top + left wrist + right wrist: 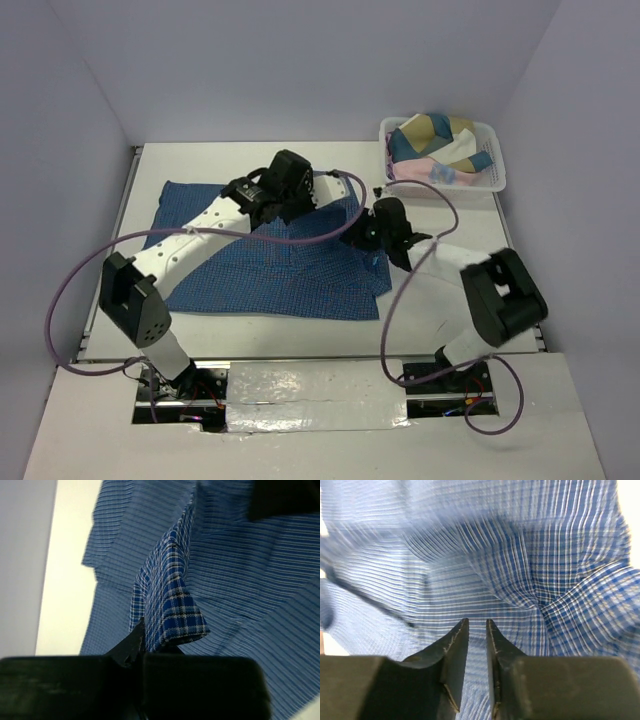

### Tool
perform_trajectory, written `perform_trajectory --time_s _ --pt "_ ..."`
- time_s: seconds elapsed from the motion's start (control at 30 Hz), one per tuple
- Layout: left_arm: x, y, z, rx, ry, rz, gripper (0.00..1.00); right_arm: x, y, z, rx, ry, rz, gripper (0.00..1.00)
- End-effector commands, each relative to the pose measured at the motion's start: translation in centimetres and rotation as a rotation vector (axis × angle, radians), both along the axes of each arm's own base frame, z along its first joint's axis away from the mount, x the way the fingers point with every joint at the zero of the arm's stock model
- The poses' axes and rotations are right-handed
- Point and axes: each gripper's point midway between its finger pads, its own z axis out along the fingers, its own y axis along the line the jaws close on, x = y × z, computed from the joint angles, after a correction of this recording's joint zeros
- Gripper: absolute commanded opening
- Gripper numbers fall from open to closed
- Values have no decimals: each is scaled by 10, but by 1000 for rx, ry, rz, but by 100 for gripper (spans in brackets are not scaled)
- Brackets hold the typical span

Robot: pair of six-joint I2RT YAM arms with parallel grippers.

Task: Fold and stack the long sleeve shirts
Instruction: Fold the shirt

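Pale walls closed in a white worktop [200,160], and nearly all of what mattered lay on the blue checked shirt [270,280] spread across its middle.

The left gripper [142,632] had its fingers [131,647] closed on a raised fold of that shirt, a peak of darker check standing up from the pinch over the shirt's far middle. The right gripper [477,630] hung at the shirt's right edge. Its fingers [457,647] stood only a thin slit apart with cloth showing through, and the wrist view was blurred, so I cannot tell whether they had fabric. Wrinkles ran to a pucker just right of them.

Beyond the shirt's far right corner sat a white basket [497,180] holding other bundled garments [435,140] in tan, blue, pink and white.

By my reading the fold had been started but not finished: the shirt lay mostly open, nothing stacked. The next move would be for the left gripper to open and let the fold go while the right draws off to the right, without dragging the lower layer.

No brand, label or writing could be read.
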Motion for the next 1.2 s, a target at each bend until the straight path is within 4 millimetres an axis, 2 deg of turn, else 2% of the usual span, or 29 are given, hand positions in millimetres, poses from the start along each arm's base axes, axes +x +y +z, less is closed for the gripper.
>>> perform_trajectory --time_s 0.0,0.03,0.07,0.1,0.17,0.2,0.27,0.3,0.37,0.4,0.53,0.6,0.7,0.83,0.93,1.07,1.17 --pt "-53 -11 1 -18 113 -87 3 -4 -26 48 -28 -104 -46 30" --pt "-69 -13 -13 11 160 -113 3 -11 -39 43 -74 -79 -78 31" --pt "-77 -14 -18 17 180 -121 3 -17 -49 39 -97 -67 -100 31" --pt "-84 -15 -24 27 200 -129 3 -21 -57 53 -100 -101 -121 32" --pt "-104 -20 -40 47 256 -161 4 -36 -79 39 -163 -62 -170 35" --pt "-111 -22 -45 52 277 -172 4 -40 -85 49 -153 -88 -184 37" --pt "-130 -26 -59 79 331 -207 4 -53 -95 40 -179 -72 -196 38" --pt "-136 -27 -63 92 346 -217 5 -56 -100 48 -171 -96 -209 39" --pt "-154 -33 -75 131 380 -256 6 -63 -106 42 -192 -90 -215 40" --pt "-165 -38 -79 154 389 -288 6 -65 -109 45 -191 -102 -220 41" --pt "-186 -41 -98 249 420 -338 8 -70 -112 45 -205 -107 -211 40" --pt "-194 -43 -103 267 440 -372 13 -70 -112 45 -207 -111 -206 41" --pt "-201 -48 -112 281 489 -405 19 -69 -108 41 -210 -104 -176 40" --pt "-202 -48 -132 341 536 -439 19 -68 -106 35 -223 -91 -157 40" --pt "-195 -55 -141 359 525 -452 17 -67 -105 29 -229 -84 -149 40" --pt "-182 -67 -138 344 492 -456 20 -64 -104 25 -239 -78 -139 40" --pt "-164 -67 -137 326 489 -423 23 -62 -103 24 -245 -79 -135 40"
